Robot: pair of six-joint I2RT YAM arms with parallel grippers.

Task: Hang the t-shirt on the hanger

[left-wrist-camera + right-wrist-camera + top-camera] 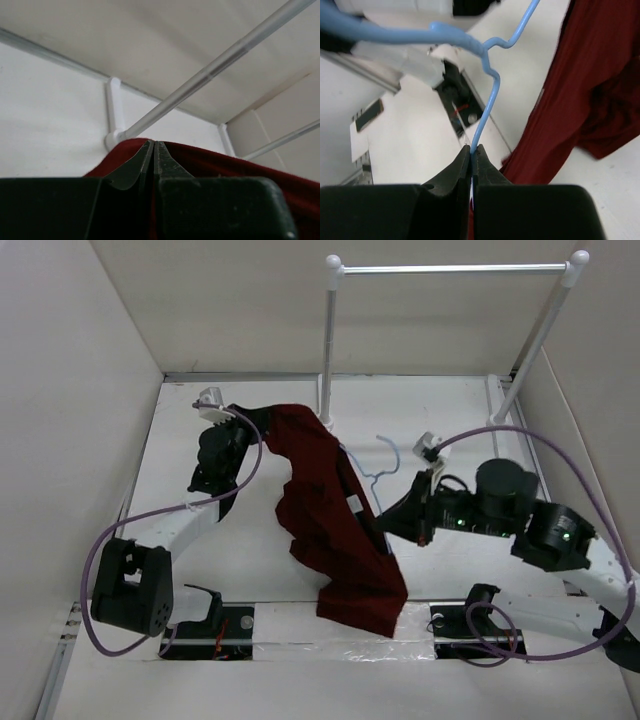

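The step in hand looks like threading. The left gripper, jaws pinched shut on a fold of the t-shirt, holds it up just in front of the rack's left post, and the cloth trails down and away from the rack. The right gripper is clamped on the hanger's wire and sits beside the shirt, in front of the rack, between its posts. Next, the hanger's shoulder must slide into an opening in the shirt. Whether it is already inside is hidden.

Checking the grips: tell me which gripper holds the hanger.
The right gripper, shut on the light-blue wire hanger; the left gripper pinches the maroon t-shirt instead.
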